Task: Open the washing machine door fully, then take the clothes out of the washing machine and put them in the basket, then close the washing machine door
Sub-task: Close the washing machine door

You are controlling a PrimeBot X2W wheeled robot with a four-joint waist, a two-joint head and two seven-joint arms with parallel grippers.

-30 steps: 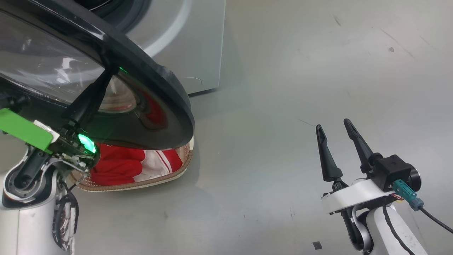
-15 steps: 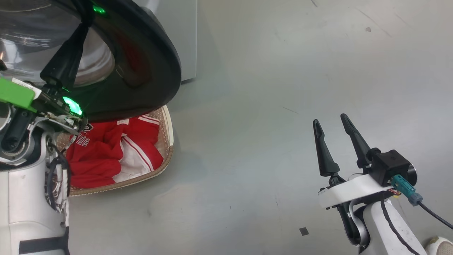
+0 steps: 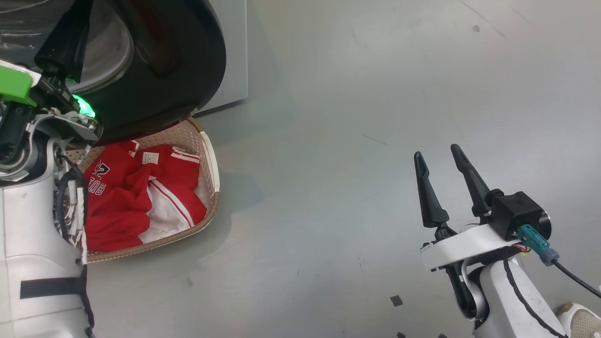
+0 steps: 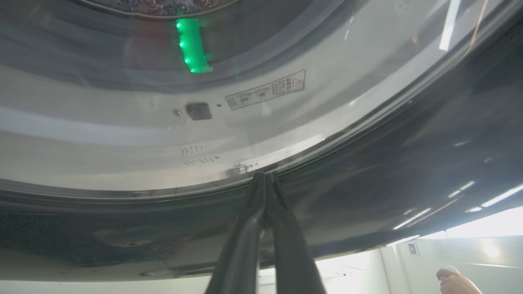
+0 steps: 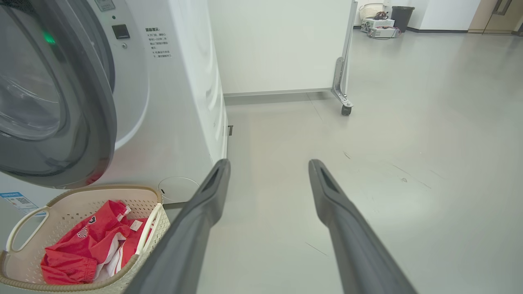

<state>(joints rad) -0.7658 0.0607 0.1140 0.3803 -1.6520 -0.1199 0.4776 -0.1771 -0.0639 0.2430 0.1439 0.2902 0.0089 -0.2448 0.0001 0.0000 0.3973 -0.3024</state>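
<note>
The washing machine door (image 3: pixel 188 70) stands close to the white washing machine (image 5: pixel 171 102), its black rim and glass (image 5: pixel 53 102) nearly against the front. My left gripper (image 4: pixel 264 176) is shut with nothing in it. Its tips press on the door (image 4: pixel 408 163) where the glass meets the rim, and its dark fingers (image 3: pixel 65 42) lie against the door. Below the door, the cream basket (image 3: pixel 209 159) holds the red and white clothes (image 3: pixel 131 197), as the right wrist view also shows: basket (image 5: pixel 155 228), clothes (image 5: pixel 81 249). My right gripper (image 3: pixel 436 157) hangs open over bare floor, far right of the basket.
The basket sits on the grey floor right in front of the machine. A wheeled white partition (image 5: pixel 343 61) stands behind the machine. A person's hand (image 4: pixel 453 281) and a shoe (image 3: pixel 582 319) show at the edges.
The door has swung toward the machine with my left gripper on it, uncovering more of the basket. The head camera has shifted. My right gripper stays open.
</note>
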